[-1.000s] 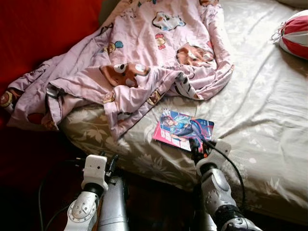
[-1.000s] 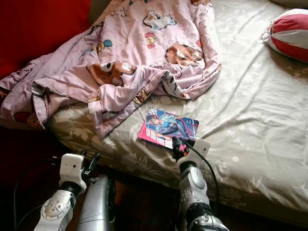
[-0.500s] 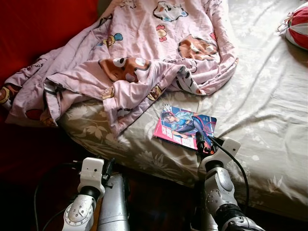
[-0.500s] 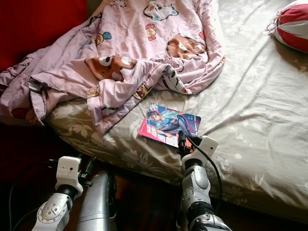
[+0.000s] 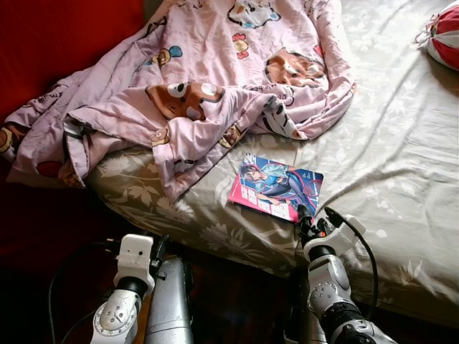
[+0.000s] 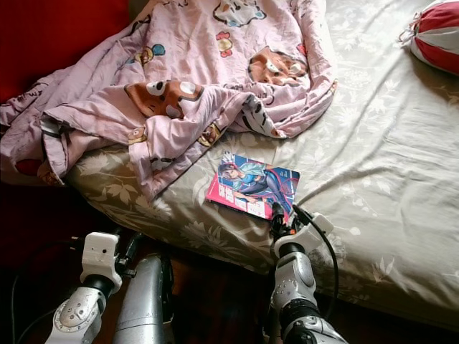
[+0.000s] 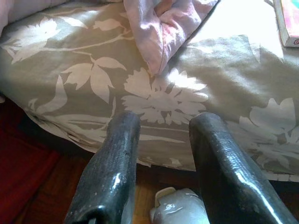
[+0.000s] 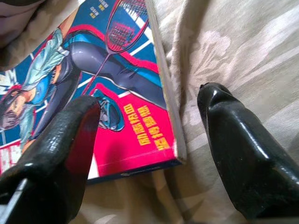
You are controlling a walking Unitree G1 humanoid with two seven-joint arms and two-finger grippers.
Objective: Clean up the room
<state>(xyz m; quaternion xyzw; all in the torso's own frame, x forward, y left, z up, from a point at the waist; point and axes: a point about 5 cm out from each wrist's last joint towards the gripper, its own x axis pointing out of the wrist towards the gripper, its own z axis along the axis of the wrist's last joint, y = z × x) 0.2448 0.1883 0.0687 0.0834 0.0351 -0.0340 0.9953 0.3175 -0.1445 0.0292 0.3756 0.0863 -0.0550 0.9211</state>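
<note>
R gripper (image 8: 149, 140) fingers apart, straddling near corner of comic book (image 5: 276, 189) on bed (image 5: 401, 179).

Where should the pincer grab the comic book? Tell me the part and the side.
Grip the comic book at its near corner, coming from the bed's near edge. It lies flat on the sheet, and the open right pincer already straddles that corner's side edge.
</note>
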